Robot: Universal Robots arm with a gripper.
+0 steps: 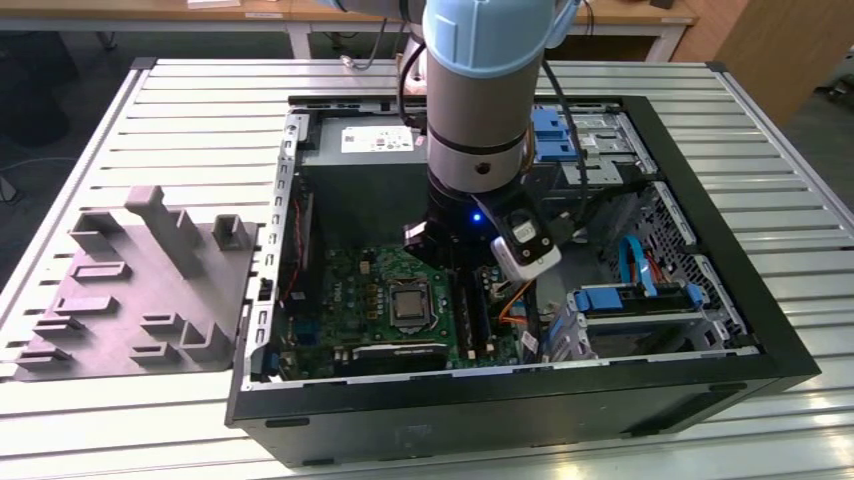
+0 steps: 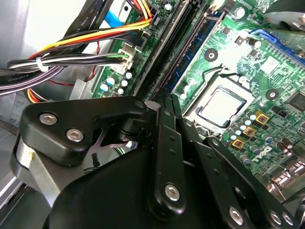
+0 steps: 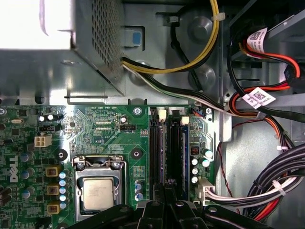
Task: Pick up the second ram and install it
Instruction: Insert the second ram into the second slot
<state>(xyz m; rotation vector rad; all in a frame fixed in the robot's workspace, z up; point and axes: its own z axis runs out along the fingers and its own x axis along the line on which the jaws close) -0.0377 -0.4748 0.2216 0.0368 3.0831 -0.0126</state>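
The second ram (image 3: 164,152) is a slim blue-green stick standing upright in one of the long black slots of the green motherboard (image 3: 109,133). It also shows in the second wrist view (image 2: 193,45), between the black slots and the processor. My gripper (image 3: 167,187) is low inside the open computer case (image 1: 694,350), right over the middle of that stick. Its fingers are drawn together with the stick's middle running in between them (image 2: 166,99). In the exterior view the gripper (image 1: 461,270) hangs under the arm's wrist above the slots.
A second blue stick (image 3: 184,148) sits two slots away, toward the cables. The processor socket (image 3: 97,193) lies beside the slots. Cable bundles (image 3: 267,191) and a metal power supply box (image 3: 47,47) crowd the case. A grey moulded fixture (image 1: 134,290) lies at the exterior view's left.
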